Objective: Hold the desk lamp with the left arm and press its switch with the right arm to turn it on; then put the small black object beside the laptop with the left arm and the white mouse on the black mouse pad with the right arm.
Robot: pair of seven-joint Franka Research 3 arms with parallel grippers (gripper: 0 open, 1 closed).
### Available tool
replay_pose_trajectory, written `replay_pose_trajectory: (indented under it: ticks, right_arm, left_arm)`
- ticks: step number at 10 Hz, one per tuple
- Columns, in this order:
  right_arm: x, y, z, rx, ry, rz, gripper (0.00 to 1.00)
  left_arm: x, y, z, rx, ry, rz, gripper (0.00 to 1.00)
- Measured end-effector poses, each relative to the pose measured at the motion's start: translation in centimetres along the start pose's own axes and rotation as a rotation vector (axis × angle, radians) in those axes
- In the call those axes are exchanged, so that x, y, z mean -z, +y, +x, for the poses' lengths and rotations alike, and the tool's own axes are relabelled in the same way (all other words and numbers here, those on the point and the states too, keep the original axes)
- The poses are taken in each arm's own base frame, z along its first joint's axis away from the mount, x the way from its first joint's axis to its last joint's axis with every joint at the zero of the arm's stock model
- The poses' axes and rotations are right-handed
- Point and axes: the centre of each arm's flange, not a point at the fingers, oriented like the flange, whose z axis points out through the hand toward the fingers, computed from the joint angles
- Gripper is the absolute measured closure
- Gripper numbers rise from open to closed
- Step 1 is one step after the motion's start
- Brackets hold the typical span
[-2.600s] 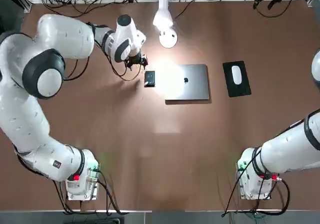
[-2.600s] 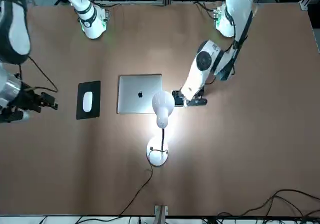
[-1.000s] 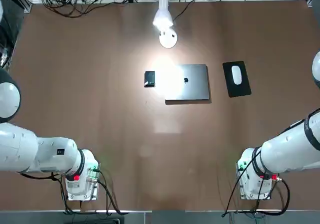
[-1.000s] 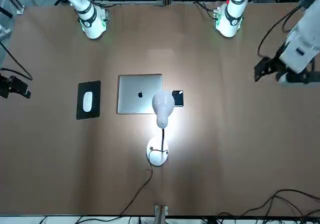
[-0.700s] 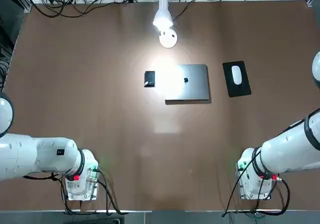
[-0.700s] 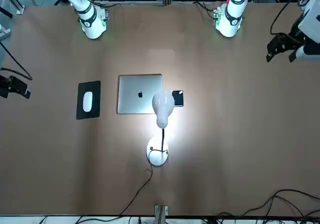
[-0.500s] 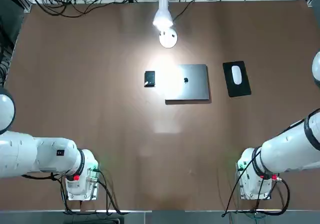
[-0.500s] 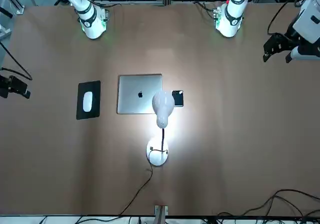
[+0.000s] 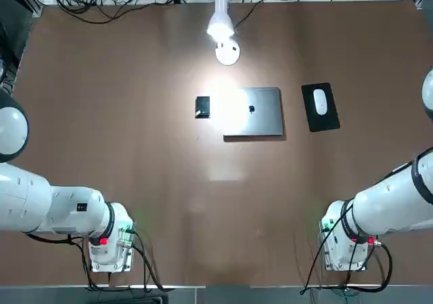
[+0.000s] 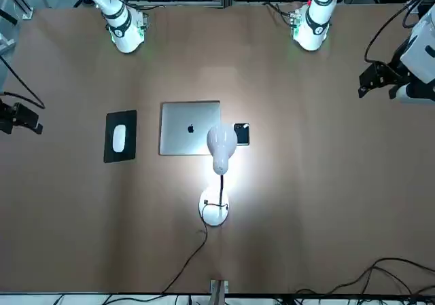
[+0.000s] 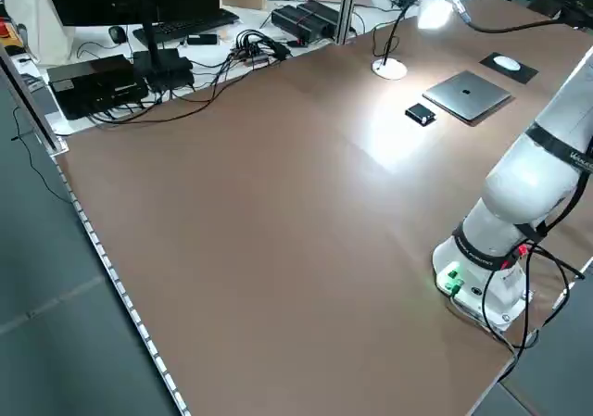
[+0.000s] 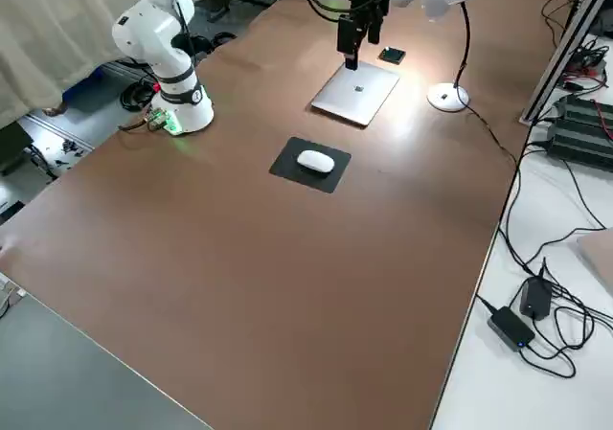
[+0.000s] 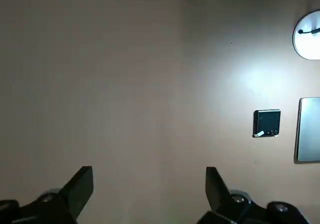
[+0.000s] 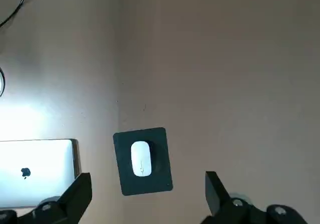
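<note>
The white desk lamp [image 9: 220, 23] stands lit at the table's far side, its round base [image 9: 227, 52] behind the laptop [image 9: 253, 112]. The small black object [image 9: 202, 107] lies flat just left of the laptop, a narrow gap between them. The white mouse [image 9: 320, 101] rests on the black mouse pad [image 9: 320, 107] to the laptop's right. My left gripper [image 10: 384, 81] hangs open and empty high over the table's left edge, far from the black object [image 13: 266, 122]. My right gripper [image 10: 20, 118] hangs open and empty over the right edge, with the mouse [image 14: 141, 158] below it.
Both arm bases [image 9: 108, 240] stand at the near edge. Cables and electronics [image 11: 139, 59] lie beyond the table's far edge. The lamp's thin cord [image 10: 194, 250] runs off the far side. A bright patch of lamplight [image 9: 226, 104] falls on the laptop's left part.
My left gripper has left the small black object beside the laptop and drawn back, open, to the table's left edge. The right arm has also drawn back, toward the table's right edge, and all the objects have stayed where they were.
</note>
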Motion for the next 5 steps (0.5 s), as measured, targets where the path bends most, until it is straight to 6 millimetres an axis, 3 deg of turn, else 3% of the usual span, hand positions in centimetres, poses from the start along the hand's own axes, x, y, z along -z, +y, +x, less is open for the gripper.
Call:
replay_pose_trajectory:
  ticks: [5]
  right_arm:
    - [0.0, -0.01, 0.0, 0.0, 0.0, 0.0, 0.0]
  left_arm:
    - [0.07, -0.29, 0.03, 0.039, 0.004, 0.019, 0.01]
